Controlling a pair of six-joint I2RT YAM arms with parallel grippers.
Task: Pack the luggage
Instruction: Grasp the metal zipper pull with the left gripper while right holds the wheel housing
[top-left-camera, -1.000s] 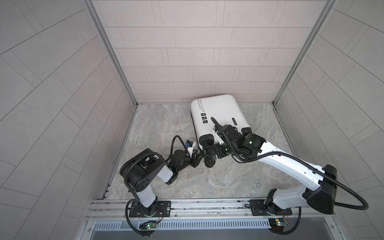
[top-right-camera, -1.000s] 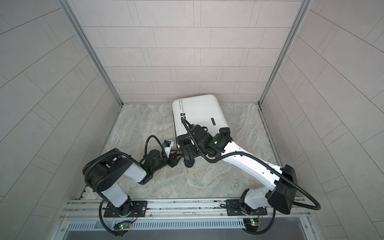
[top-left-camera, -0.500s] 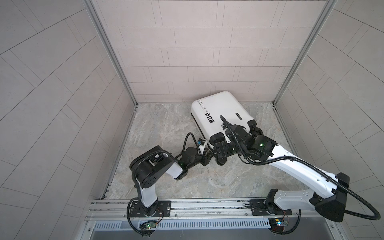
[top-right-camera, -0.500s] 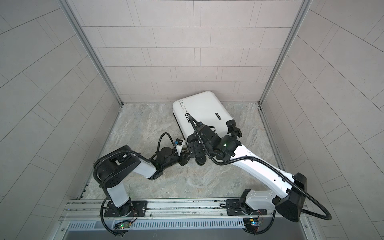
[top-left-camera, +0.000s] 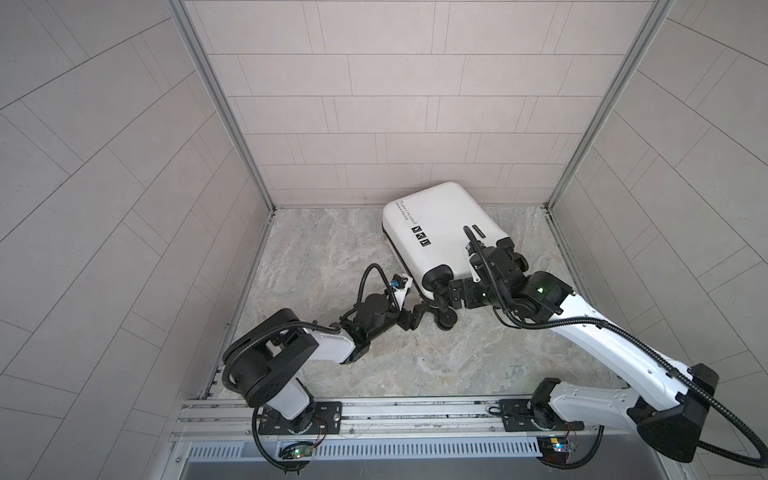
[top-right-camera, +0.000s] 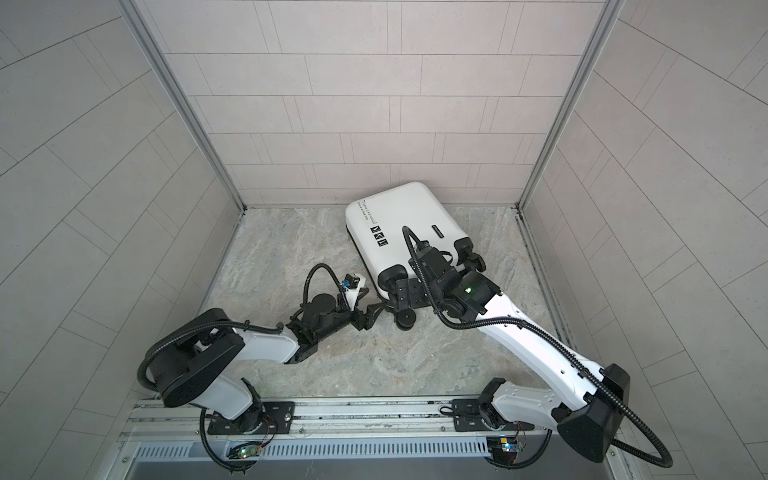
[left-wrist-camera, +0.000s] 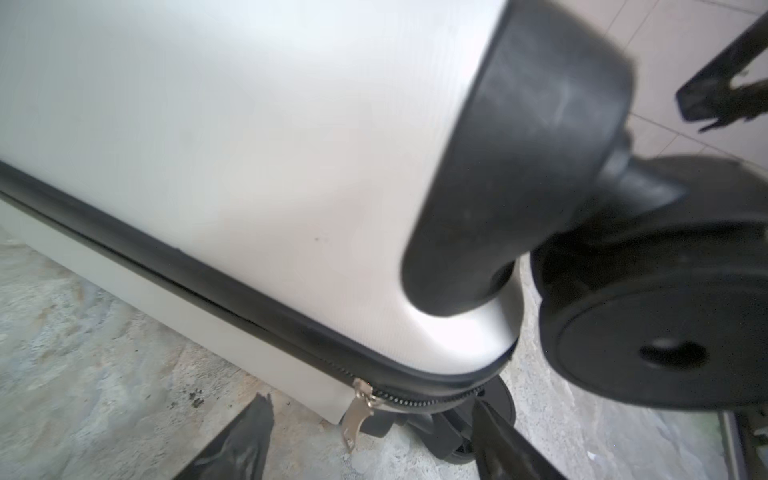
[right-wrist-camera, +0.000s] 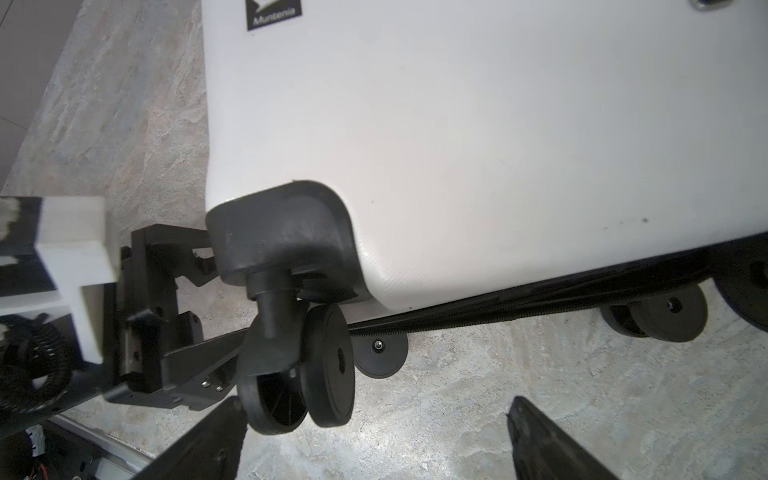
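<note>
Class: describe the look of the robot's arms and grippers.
Both the left arm and right arm: white shells, black joints, a black ribbed cable looping outside, a small green light. The left gripper and right gripper: black, with flat tapering fingers.

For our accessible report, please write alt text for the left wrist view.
A white suitcase lies on a marbled surface, its silver zipper pull hanging at the corner just ahead of the open left tool. A black wheel sticks out beside that corner.

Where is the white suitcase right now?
In both top views the suitcase lies flat on the stone floor, right of middle near the back wall, wheels toward the robot.
</note>
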